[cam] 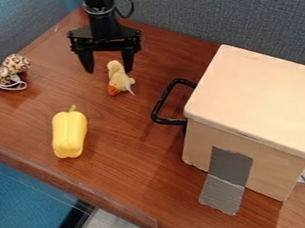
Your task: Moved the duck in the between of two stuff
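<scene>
The black gripper (109,68) hangs at the upper middle of the view, open, its two fingers spread wide and pointing down. Just below it, toward its right finger, the small yellow duck (119,78) lies on the brown table, its orange part toward the viewer. A yellow bell pepper (70,133) rests on the table below and left of the duck. At the far left is a leopard-spotted item (11,70) with a white cord. I cannot tell whether the duck touches the right finger.
A large light wooden box (258,101) with a black handle (161,105) on its left side takes up the right of the table (133,173). Grey tape (226,180) runs down its front. Grey-blue partition walls (193,12) rise behind, and the table's edge runs along the lower left.
</scene>
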You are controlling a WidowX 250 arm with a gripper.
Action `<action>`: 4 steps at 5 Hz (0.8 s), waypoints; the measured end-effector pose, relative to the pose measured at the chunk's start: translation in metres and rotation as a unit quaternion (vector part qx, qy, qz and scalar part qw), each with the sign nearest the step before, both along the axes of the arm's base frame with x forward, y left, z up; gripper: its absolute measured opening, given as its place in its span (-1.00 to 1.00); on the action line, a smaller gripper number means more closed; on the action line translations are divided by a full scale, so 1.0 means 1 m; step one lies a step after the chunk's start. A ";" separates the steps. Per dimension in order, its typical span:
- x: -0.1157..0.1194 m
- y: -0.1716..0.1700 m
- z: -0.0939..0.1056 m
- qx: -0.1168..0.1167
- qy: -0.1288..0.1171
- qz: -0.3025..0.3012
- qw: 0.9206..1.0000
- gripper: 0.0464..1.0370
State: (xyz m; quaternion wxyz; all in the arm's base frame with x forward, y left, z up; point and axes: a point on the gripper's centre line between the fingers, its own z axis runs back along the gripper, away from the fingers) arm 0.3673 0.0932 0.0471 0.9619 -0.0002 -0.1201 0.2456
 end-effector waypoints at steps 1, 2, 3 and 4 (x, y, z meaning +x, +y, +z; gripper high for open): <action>0.006 0.001 -0.015 0.013 0.012 -0.005 1.000 0.93; 0.010 0.009 -0.031 0.037 0.021 -0.008 0.999 0.91; 0.013 0.004 -0.043 0.037 0.026 -0.009 0.999 0.76; 0.012 0.000 -0.044 0.031 0.021 0.007 0.999 0.18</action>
